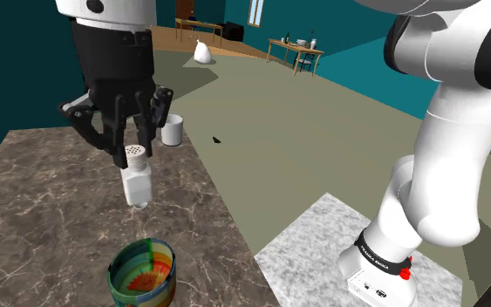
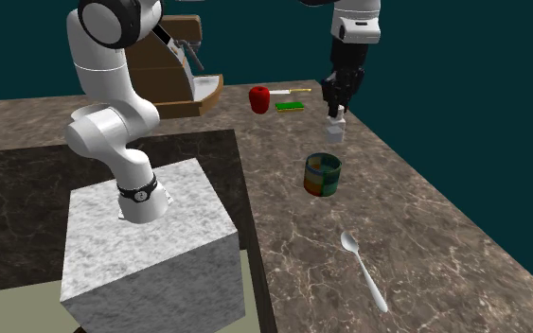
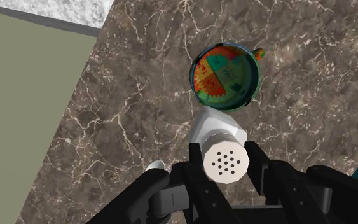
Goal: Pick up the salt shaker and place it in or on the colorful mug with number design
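The all-black two-finger gripper [image 1: 134,155] is clamped on the perforated white cap of the white, square-bodied salt shaker [image 1: 137,185], whose body hangs upright below the fingertips and looks to be clear of the dark brown veined marble counter [image 1: 34,209]. In the wrist view the fingers [image 3: 195,167] press the cap from both sides, and the colourful round mug [image 3: 226,76], with orange, green and red panels inside, lies just beyond the shaker's base, apart from it. In the shoulder view the mug [image 1: 147,272] stands at about six o'clock from the shaker, near but not under it; in the second exterior view the mug [image 2: 322,175] is again at roughly six o'clock of the shaker [image 2: 335,131]. The carry seems about half done. To do it well, keep the height, slide sideways until the shaker's base is centred over the mug's mouth, then lower straight down, because the hold is only on the cap and a knock on the rim could tilt the body. A silver spoon [image 2: 364,270] lies well apart at five o'clock of the mug.
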Robot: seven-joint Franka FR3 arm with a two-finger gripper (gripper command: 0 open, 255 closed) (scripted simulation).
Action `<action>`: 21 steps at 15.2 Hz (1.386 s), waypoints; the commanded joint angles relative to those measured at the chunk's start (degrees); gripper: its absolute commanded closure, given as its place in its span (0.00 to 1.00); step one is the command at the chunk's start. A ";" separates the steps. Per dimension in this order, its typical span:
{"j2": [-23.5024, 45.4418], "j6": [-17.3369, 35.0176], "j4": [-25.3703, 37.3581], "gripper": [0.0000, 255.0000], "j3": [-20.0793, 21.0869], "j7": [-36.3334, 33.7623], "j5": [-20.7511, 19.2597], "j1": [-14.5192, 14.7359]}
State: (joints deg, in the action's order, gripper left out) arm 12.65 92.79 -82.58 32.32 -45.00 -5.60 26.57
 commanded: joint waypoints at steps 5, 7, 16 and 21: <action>0.71 -1.54 1.96 1.00 2.62 -7.45 -0.82 4.97; 0.29 0.17 -0.11 1.00 2.56 -7.33 -0.59 4.69; -0.62 7.46 -8.18 1.00 2.34 -7.08 -0.13 3.86; -0.54 11.28 -11.94 1.00 2.21 -7.14 -0.24 3.66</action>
State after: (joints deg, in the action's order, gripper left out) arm 12.14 103.20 -93.65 34.53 -52.07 -5.83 30.25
